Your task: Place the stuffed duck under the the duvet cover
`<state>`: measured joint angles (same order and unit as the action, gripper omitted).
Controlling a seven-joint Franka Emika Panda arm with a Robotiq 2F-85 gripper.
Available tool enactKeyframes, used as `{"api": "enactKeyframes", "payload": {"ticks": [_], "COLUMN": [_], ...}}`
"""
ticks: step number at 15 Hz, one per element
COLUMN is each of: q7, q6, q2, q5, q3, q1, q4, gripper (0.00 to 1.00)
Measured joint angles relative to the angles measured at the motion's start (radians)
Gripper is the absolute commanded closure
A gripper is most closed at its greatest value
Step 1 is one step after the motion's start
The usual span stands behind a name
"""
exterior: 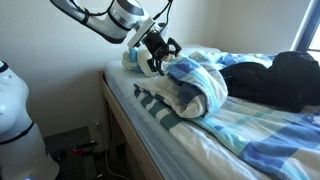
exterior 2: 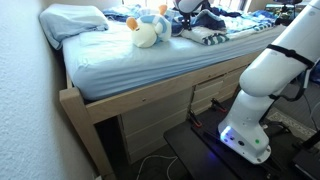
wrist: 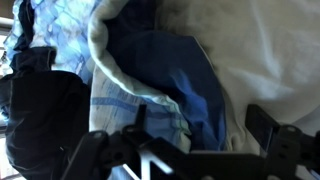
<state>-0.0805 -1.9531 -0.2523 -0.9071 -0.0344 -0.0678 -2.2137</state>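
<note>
Bed [exterior 2: 140, 72] by a white wall: the duck [exterior 2: 148, 31] sits uncovered on the sheet, beside the pillow [exterior 2: 74, 20]. The tool [exterior: 160, 57] hangs wide open (empty) over the bunched duvet [exterior: 192, 88], near the duck.

Nothing readable anywhere: no words, labels, brand marks or numbers show up in any view.

In the wrist view the soft blue-and-white striped duvet cover [wrist: 150, 100] is blurred (and dim); the black end effector [wrist: 190, 140] is cut off at 6 o'clock.
</note>
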Motion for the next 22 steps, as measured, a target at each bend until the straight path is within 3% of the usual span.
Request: {"api": "enactKeyframes", "payload": {"ticks": [12,22], "q7": [-0.001,-0.029], "q6": [-0.001,0.011], "q2": [0.084,0.158], "q5": [-0.089,-0.092], "q3": [0.016,0.029], "q1": [0.033,0.038], "q4": [0.083,0.167], "gripper": [0.0,0.0]}}
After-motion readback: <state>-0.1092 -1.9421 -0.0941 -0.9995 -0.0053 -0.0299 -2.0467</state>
